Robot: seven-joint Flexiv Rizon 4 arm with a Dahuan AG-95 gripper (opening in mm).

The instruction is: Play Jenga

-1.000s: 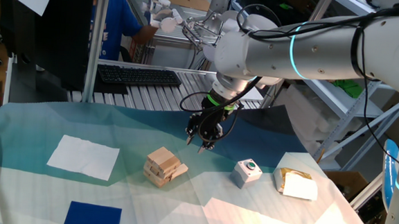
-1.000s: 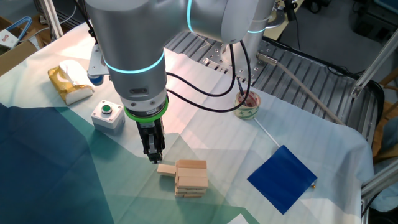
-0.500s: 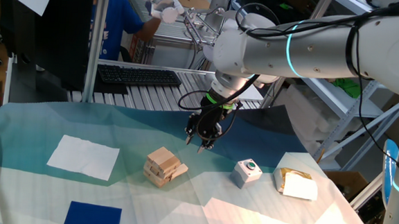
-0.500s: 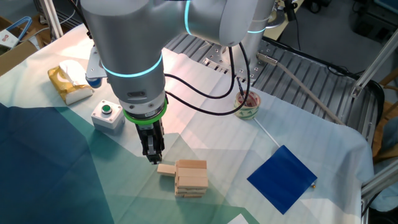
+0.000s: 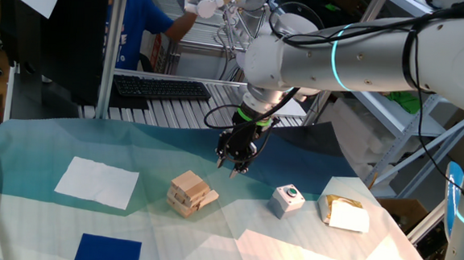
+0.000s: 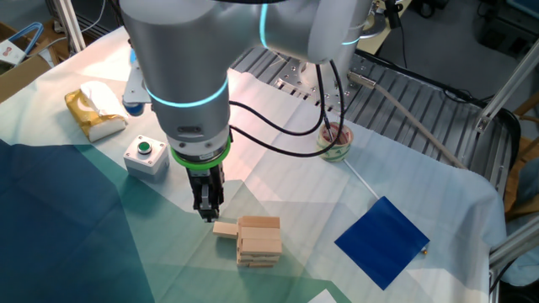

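Observation:
The Jenga stack (image 5: pixel 190 193) of light tan wooden blocks stands on the cloth, a few crosswise layers high, and shows in the other fixed view (image 6: pixel 258 241) too. One block (image 6: pixel 225 229) sticks out of a low layer toward the gripper side. My gripper (image 5: pixel 234 169) hangs well above the cloth to the right of the stack, apart from it. In the other fixed view the gripper (image 6: pixel 207 214) is above the sticking-out block's end. Its fingers look partly open with nothing between them.
A white cube with a green button (image 5: pixel 287 200) and a white-and-tan packet (image 5: pixel 344 213) lie right of the stack. A white sheet (image 5: pixel 97 181) and a blue square (image 5: pixel 107 251) lie to the left. A small bowl (image 6: pixel 334 143) stands near the rollers.
The arm's upper body has shifted slightly; the gripper tip stays almost in the same place by the stack. The blocks have not moved.

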